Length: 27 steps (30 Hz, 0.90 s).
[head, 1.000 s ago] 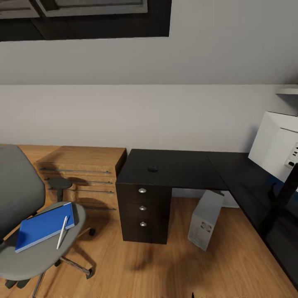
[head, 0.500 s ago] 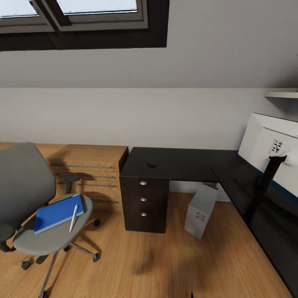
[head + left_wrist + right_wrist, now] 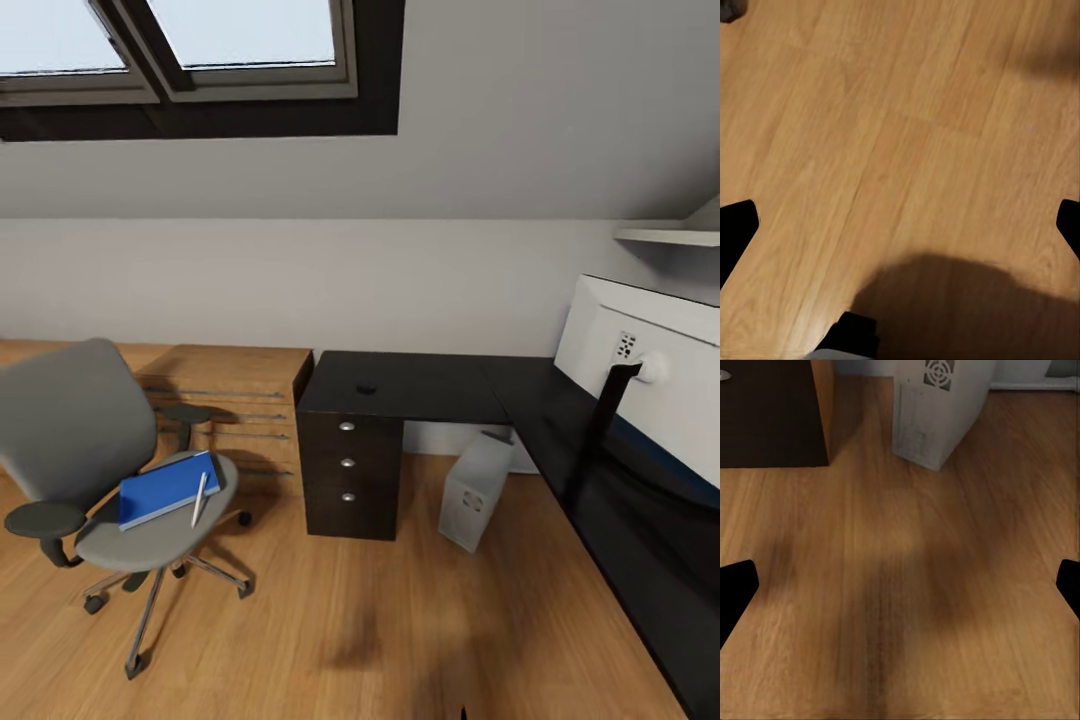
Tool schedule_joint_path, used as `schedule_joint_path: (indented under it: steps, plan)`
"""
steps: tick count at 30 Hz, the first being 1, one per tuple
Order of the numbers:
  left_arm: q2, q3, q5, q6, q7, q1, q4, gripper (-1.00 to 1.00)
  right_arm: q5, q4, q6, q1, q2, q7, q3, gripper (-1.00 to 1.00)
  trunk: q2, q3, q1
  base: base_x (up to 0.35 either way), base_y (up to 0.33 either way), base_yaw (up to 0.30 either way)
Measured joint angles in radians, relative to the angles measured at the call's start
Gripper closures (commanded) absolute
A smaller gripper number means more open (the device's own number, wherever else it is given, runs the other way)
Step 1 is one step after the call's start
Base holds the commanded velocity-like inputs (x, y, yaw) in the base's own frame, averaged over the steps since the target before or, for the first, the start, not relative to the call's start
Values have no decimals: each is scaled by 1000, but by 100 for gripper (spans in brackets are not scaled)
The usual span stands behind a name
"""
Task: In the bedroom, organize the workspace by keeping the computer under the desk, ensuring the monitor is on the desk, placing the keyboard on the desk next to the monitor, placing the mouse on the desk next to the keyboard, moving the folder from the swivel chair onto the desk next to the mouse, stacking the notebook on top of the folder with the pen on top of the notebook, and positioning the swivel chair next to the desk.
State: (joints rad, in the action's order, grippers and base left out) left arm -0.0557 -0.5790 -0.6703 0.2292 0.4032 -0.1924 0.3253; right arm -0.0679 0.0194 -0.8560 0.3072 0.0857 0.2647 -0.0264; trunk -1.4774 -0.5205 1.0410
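Swivel chair (image 3: 95, 455): grey, at the far left of the head view on the wooden floor (image 3: 350, 620), well apart from the table (image 3: 420, 388); chrome star base with open floor on its near side.

Folder (image 3: 165, 489): bright blue, flat on the chair seat, one corner near the seat's front edge.

Pen (image 3: 199, 498): thin, white, lying across the folder's right edge and touching it.

Wooden drawer chest (image 3: 240, 405): behind the chair, just beside the table's drawer unit.

Table: glossy black L-shaped top; left wing against the wall, right wing running toward the camera along the right edge of the view. A broad stretch of bare floor lies inside the L.

Drawer unit (image 3: 350, 470): black, three drawers, all closed, under the table's left wing.

Mouse (image 3: 366, 387): small, black, on the left wing about midway between its front and back edges, alone there.

Computer (image 3: 475, 490): light grey tower, upright on the floor under the table's inner corner, just right of the drawer unit with a gap between.

Monitor (image 3: 650, 370): white back facing the camera, on the right wing on its black stand.

Left tool (image 3: 900, 225): fingertips at opposite edges of the left wrist view, spread wide, nothing between them, above floor.

Right tool (image 3: 900, 585): likewise spread wide and holding nothing, above floor near the computer.
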Motion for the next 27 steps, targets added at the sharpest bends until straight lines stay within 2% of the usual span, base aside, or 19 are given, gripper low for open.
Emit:
schedule_joint_path:
  steps: [5,14,21,23,27]
  plan:
    - [0,0,0,0,0,0,0,-100,0,0,0,0,0,0,0,-100,35,17,-19,-272,-71,-65]
    - [6,13,-8,-2,7,0,0,-100,0,-1,1,0,-4,4,-1,-100,98,48,-54,-49,-30,-28]
    - [12,16,-13,4,5,0,-123,-100,1,-2,19,-82,-30,7,-3,-100,147,70,-81,-31,-1,-1]
    - [13,17,-29,6,3,0,-168,-100,3,-1,21,-126,-43,10,-4,-100,161,76,-88,-225,0,0]
    - [14,17,-58,7,1,0,-215,-100,3,1,24,-163,-59,10,-3,-100,189,88,-104,-278,0,0]
